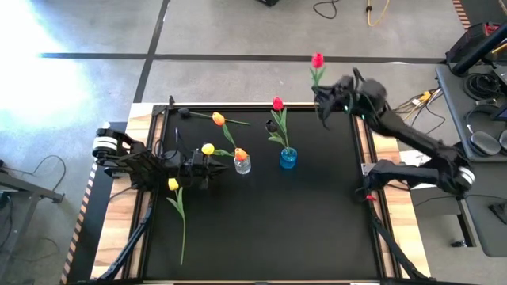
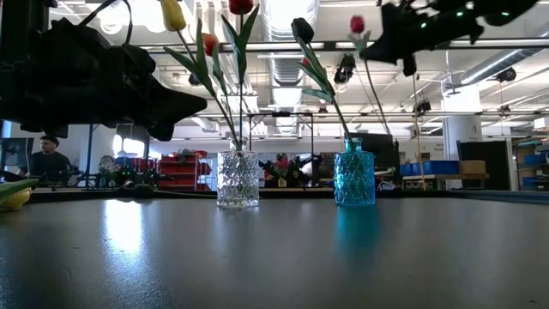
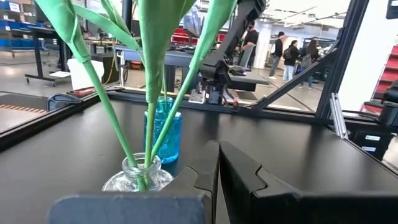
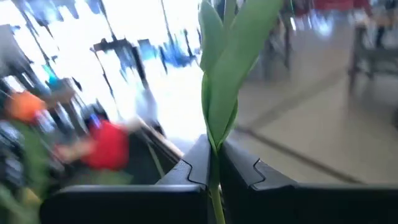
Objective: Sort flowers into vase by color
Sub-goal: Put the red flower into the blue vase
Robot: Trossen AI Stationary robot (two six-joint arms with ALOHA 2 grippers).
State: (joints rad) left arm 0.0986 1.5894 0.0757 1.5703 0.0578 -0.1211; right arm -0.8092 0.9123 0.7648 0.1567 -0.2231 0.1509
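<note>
I have the right claw (image 1: 323, 101) up at about 1 o'clock, off the far corner of the desk (image 1: 317, 222), pinched shut on the stem of a red tulip (image 1: 318, 60). The step in hand, as I read it, is carrying that red one to the blue vase (image 1: 288, 158), which sits near desk centre with one red tulip (image 1: 277, 104) already in it. The next move calls for swinging back toward 7 o'clock from the claw, getting the stem end over the vase mouth and lowering it straight; the neck looks narrow, so alignment matters.

The left claw (image 1: 212, 168) sits low at about 9 o'clock, just beside the clear vase (image 1: 242, 165), its fingers nearly together and holding nothing as far as I can see. The clear vase holds orange and yellow tulips. A yellow tulip (image 1: 173, 184) lies on the desk at 8 o'clock, and a black tulip (image 1: 219, 119) lies at 11 o'clock, both not yet sorted.

The high view gives layout and the loose flowers. The right wrist view alone shows the stem clamped between the fingers. The left wrist view shows green stems entering the clear vase, the blue one behind. The low view shows both vases standing upright and well apart.
</note>
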